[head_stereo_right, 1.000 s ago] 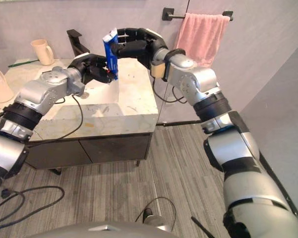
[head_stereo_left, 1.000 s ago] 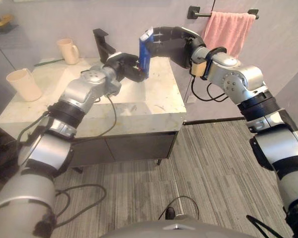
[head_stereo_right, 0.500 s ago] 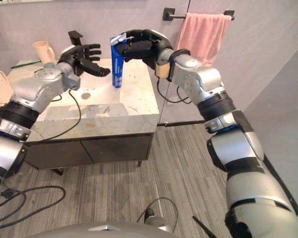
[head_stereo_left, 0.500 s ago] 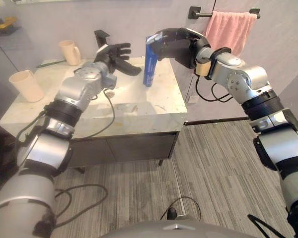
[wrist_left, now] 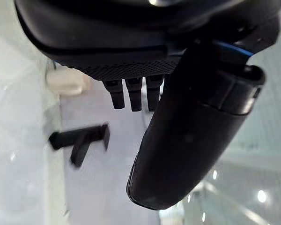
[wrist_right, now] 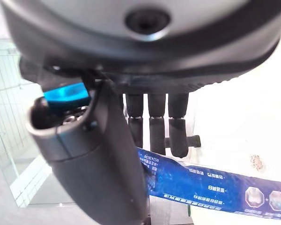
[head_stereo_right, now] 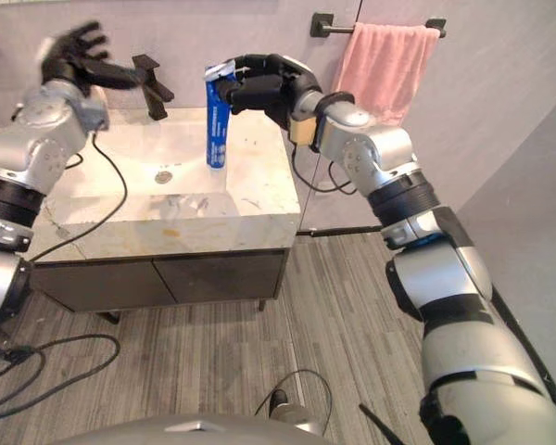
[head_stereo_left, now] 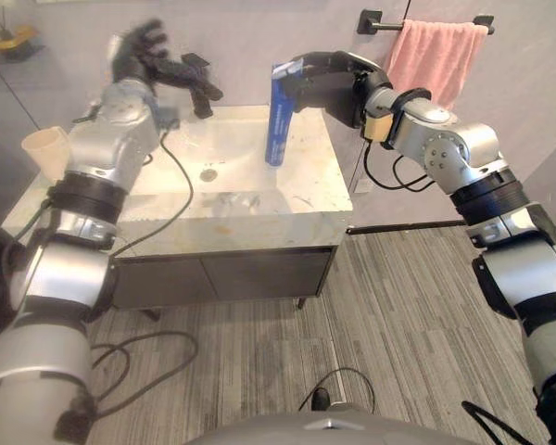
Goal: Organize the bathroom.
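Toothpaste tube: the blue tube (head_stereo_left: pixel 279 116) hangs upright from the right hand (head_stereo_left: pixel 329 82), top end pinched in the hand, lower end down at the marble countertop (head_stereo_left: pixel 296 199), by the basin's right edge; I can't tell whether it touches.
Right hand: fingers and thumb curled around the tube's upper end; its own wrist view shows the fingers (wrist_right: pixel 152 129) lying across the blue tube with the thumb on the near side.
Left hand: the left hand (head_stereo_right: pixel 74 51) is raised high, well away from the tube on its far left, fingers spread and straight, holding nothing; the wrist view shows the fingers (wrist_left: pixel 133 93) extended with wall, counter, faucet and a cup past them.
Faucet: a black faucet (head_stereo_left: pixel 200 88) stands at the back of the basin, just beyond and below the left hand's fingertips, apart from them.
Basin: a pale sink (head_stereo_left: pixel 224 139) with a drain (head_stereo_left: pixel 208 173) lies between the two hands, below both.
Cup: a cream cup (head_stereo_left: pixel 44 151) sits on the counter's left end, beneath the left forearm.
Towel: a pink towel (head_stereo_left: pixel 437 57) hangs over a black rail (head_stereo_left: pixel 380 20) on the wall, behind the right wrist.
Cabinet: a dark cabinet front (head_stereo_left: pixel 222 273) lies under the counter.
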